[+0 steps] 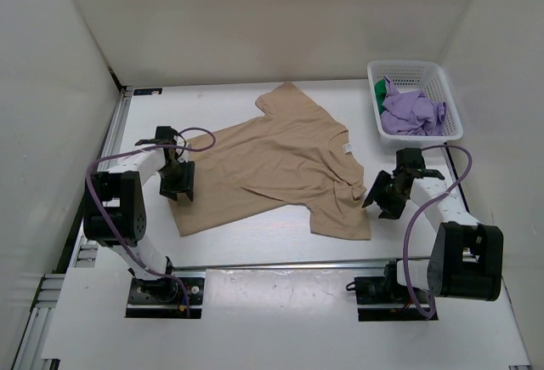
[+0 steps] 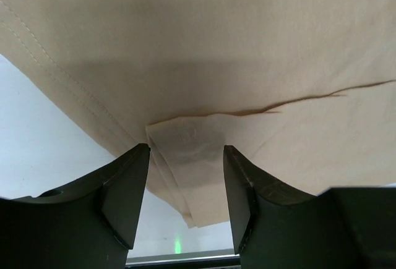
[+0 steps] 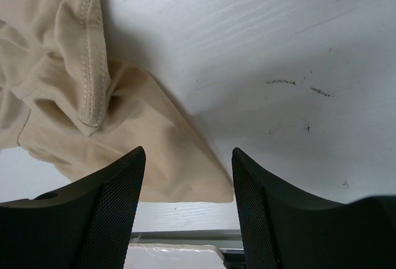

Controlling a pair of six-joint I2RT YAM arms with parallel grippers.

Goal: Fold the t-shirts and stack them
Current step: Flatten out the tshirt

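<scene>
A tan t-shirt (image 1: 276,162) lies spread on the white table, its front right sleeve crumpled. My left gripper (image 1: 178,181) is open at the shirt's left edge; in the left wrist view (image 2: 185,157) a folded corner of tan cloth (image 2: 192,151) lies between the fingers, not pinched. My right gripper (image 1: 380,197) is open just right of the shirt's lower right corner; in the right wrist view (image 3: 189,164) that corner (image 3: 185,170) lies under the gap between the fingers, beside the sleeve hem (image 3: 86,65).
A white basket (image 1: 433,72) at the back right holds purple clothes (image 1: 410,111) and a green one (image 1: 380,89). White walls enclose the table on three sides. A metal rail (image 1: 280,265) runs along the near edge.
</scene>
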